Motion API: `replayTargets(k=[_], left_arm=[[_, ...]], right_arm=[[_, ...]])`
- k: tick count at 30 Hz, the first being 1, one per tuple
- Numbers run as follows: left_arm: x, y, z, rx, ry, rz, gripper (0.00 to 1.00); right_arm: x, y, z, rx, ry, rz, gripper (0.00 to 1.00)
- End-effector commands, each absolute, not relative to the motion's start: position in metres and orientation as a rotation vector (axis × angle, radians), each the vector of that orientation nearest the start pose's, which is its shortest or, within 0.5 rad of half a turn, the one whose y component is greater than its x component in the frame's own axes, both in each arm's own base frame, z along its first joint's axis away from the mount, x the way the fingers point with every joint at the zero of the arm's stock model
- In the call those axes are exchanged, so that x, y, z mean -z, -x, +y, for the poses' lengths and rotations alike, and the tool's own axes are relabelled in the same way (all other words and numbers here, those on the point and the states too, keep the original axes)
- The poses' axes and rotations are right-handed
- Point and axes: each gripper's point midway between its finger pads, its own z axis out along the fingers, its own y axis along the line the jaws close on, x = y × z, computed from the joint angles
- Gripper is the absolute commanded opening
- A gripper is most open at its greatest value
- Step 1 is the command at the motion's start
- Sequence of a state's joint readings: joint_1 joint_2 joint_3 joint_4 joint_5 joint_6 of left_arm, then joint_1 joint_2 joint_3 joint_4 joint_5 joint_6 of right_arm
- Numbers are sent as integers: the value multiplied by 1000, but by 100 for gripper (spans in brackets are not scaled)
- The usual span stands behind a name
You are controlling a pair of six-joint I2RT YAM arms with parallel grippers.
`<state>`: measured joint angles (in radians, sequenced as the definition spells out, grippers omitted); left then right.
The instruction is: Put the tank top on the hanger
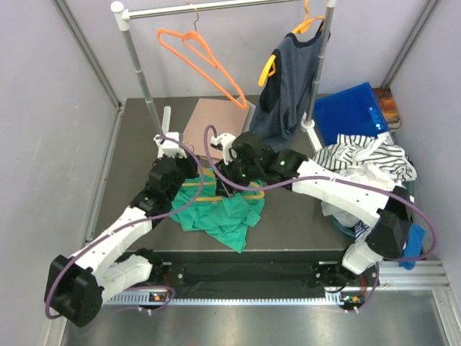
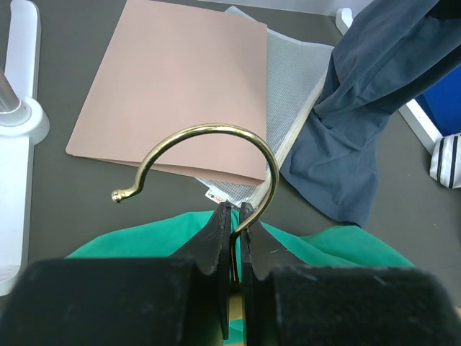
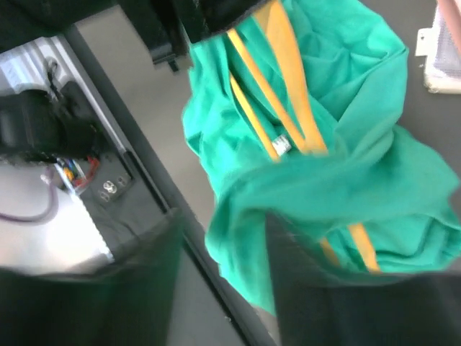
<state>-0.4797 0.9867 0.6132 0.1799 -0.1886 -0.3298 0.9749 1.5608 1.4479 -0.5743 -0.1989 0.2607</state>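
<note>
The teal-green tank top (image 1: 216, 213) hangs crumpled over the dark table between both arms. The pale yellow-orange hanger (image 1: 209, 189) lies partly inside it, and its bars (image 3: 288, 94) show through the fabric (image 3: 360, 166). My left gripper (image 2: 235, 209) is shut on the stem of the hanger's brass hook (image 2: 209, 131), just above the green cloth (image 2: 144, 241). My right gripper (image 3: 223, 231) hovers over the top's edge near the table's middle. Its blurred jaws stand apart, with a fold of the tank top hanging in the gap.
A clothes rack at the back carries a vivid orange hanger (image 1: 205, 58) and a dark navy top (image 1: 288, 86). A brown board (image 1: 212, 126) lies behind the tank top. A blue bin (image 1: 353, 112) and a striped garment (image 1: 367, 158) sit at the right.
</note>
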Motion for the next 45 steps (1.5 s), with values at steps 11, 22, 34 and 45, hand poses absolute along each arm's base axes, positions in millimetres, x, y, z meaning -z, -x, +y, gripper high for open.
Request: replayTargets(k=[11,22,34,45], left_arm=[[-283,-311,-176,563,-236,1573,0],[-330,-289,-189,690,-313,1475,0],[-363,-295,-161,587,-162,1490,99],[-381,-281,-102,316,-24,1615,99]], right_arm=[[-302,-215,318,-673,922,1937,98],[-258,-190,348,-825,1183,1832,93],[-287,-206,348,-723,1008,1869,0],[-359,-255,322,-518,736,1820,0]])
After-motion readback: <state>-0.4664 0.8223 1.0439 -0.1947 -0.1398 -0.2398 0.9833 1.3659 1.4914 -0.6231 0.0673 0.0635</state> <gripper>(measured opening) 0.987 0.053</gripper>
